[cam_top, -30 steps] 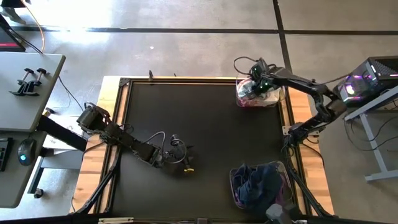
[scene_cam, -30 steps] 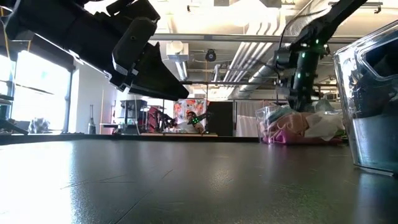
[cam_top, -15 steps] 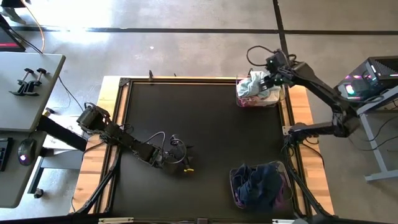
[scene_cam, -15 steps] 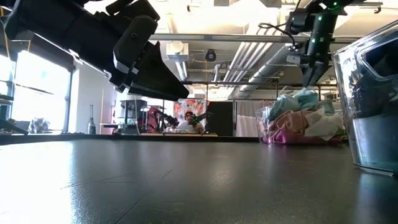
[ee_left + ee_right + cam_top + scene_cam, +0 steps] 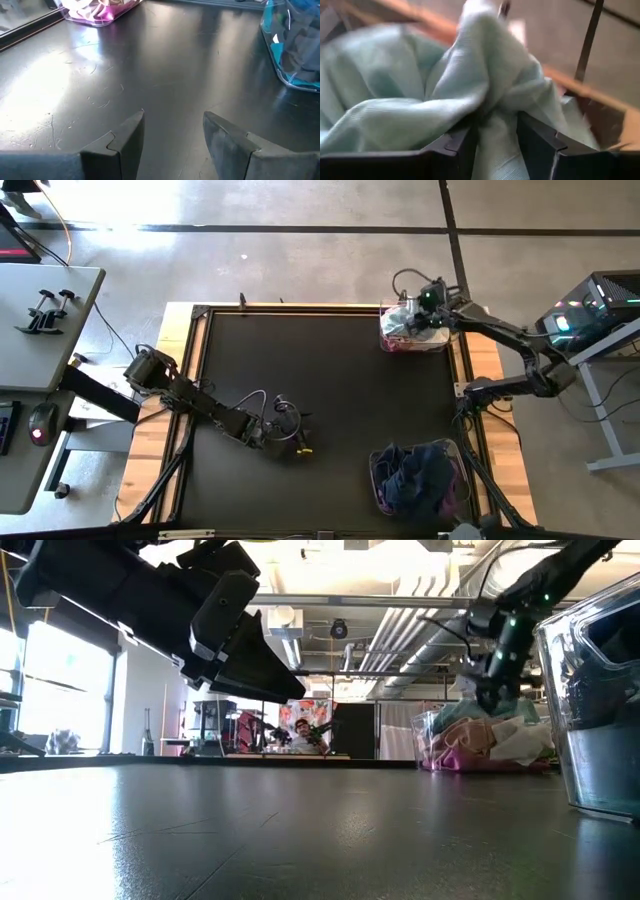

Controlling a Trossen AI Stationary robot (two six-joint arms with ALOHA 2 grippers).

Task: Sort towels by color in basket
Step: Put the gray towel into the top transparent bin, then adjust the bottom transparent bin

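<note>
Sorting looked nearly done: the right pincer [image 5: 425,310] was clenched on a pale mint towel [image 5: 445,95] over the far-right corner basket [image 5: 412,332], the left pincer [image 5: 172,132] released, idle.

My right arm reaches out over the far right corner of the table, elbow bent out past the table's edge and wrist tipped down, with my right gripper [image 5: 420,308] low and its two dark fingers [image 5: 465,142] drawn close together, pinching a fold of pale mint towel [image 5: 485,85] between them. My left arm lies stretched low across the near left part of the table, and my left gripper [image 5: 290,438] hangs just above the surface with its fingers [image 5: 127,135] spread apart, nothing between them.
</note>
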